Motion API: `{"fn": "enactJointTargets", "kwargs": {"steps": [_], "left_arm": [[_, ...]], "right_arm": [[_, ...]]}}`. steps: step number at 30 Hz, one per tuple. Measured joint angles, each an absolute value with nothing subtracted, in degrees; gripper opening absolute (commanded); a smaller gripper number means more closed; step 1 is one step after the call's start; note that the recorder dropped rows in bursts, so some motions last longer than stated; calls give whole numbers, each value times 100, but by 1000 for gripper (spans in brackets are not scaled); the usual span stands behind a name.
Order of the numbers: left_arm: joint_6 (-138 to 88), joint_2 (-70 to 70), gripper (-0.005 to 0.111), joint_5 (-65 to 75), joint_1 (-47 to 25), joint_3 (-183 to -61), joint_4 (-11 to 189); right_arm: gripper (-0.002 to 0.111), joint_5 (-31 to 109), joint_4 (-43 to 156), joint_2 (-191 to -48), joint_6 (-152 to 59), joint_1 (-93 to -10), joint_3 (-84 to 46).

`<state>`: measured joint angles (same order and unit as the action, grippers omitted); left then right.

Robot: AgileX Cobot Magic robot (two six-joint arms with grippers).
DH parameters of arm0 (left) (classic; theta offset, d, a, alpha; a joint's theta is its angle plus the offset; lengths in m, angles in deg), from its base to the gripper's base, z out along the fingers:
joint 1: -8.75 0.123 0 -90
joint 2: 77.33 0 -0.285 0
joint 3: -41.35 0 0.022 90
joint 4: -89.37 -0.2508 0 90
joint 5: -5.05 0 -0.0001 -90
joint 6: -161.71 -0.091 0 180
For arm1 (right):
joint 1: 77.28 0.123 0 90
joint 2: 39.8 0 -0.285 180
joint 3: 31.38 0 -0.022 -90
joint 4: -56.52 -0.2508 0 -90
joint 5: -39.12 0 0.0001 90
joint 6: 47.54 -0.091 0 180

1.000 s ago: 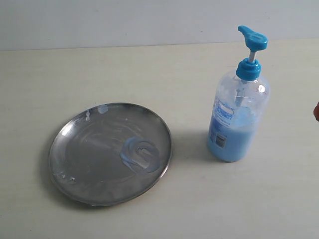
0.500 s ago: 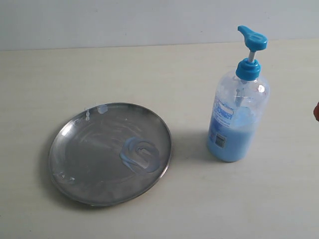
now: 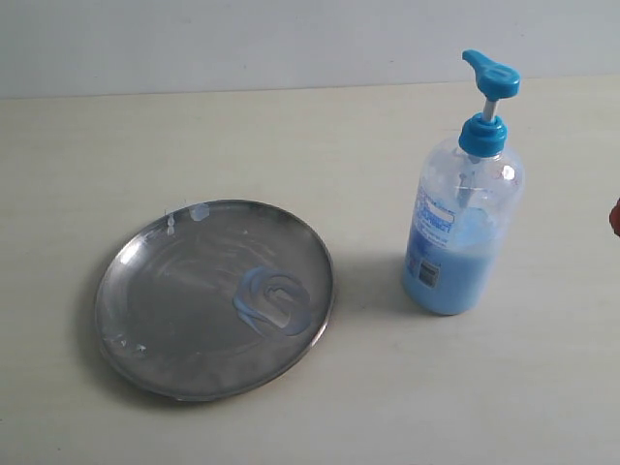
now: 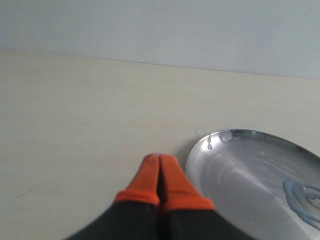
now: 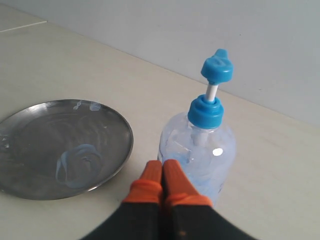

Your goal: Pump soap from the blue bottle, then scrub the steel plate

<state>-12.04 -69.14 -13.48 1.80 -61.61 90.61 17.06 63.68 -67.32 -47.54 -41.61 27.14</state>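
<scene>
Left gripper (image 4: 160, 167) pinched shut, empty, well above the table, away from the steel plate (image 3: 155, 320) rim. Soap (image 3: 273, 300) swirl at the plate's 4 o'clock. Blue bottle (image 3: 463, 232) at the plate's 3 o'clock, upright, long axis vertical, spout toward 10 o'clock. Right gripper (image 5: 162, 172) shut, empty, near the bottle. Risks: unheld plate skids under scrubbing; off-centre pump push tips the bottle.

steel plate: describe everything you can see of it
The steel plate is round, shallow, grey metal with a low rim, its surface dull with pale smear streaks. It lies flat on the cream table, beside the blue bottle and apart from it. A light blue soap swirl sits near its bottle-side edge; small droplets dot the far rim. Nothing else touches it.
</scene>
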Motion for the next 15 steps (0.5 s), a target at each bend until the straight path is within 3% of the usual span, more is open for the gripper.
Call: {"fn": "enactJointTargets", "kwargs": {"steps": [15], "left_arm": [[-1204,-6914,0,-1394,180,-6161,9045]], "right_arm": [[0,1706,6368,-6732,-4754,-4161,2714]]}}
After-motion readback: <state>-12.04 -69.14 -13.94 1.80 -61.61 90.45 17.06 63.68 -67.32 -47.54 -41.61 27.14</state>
